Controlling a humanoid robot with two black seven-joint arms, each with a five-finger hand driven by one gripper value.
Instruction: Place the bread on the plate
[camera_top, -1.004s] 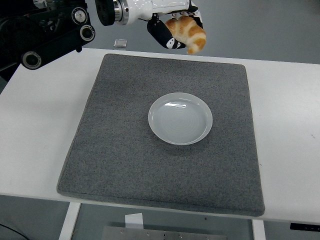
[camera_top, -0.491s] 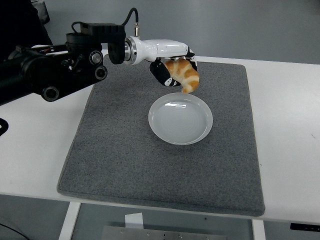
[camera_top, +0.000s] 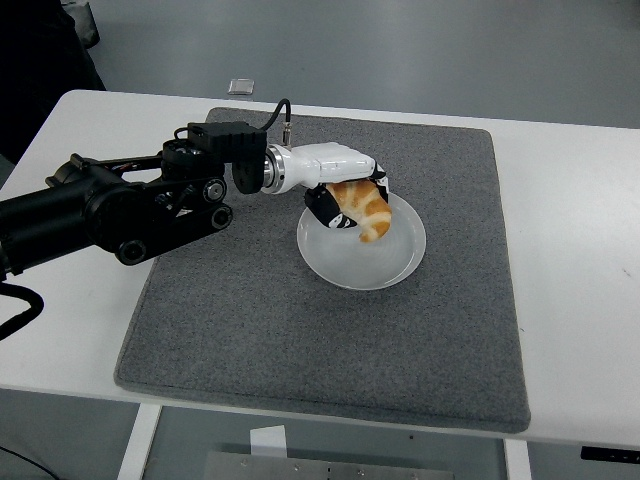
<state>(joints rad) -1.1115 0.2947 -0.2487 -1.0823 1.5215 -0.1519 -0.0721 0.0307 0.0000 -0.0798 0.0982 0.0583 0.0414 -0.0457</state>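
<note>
Now bread (camera_top: 365, 209) in left hand (camera_top: 345, 195), over plate (camera_top: 395, 262)

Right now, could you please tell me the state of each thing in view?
Golden-brown croissant-shaped bread: held over the plate, not released.
Left hand: shut on the bread.
Round white plate: upright on the mat.
Grey felt mat: flat on the white table.

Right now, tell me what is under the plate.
The white plate rests on the grey mat, which lies on the white table. The left hand holds the bread over it; the mat beneath the plate is hidden.
</note>
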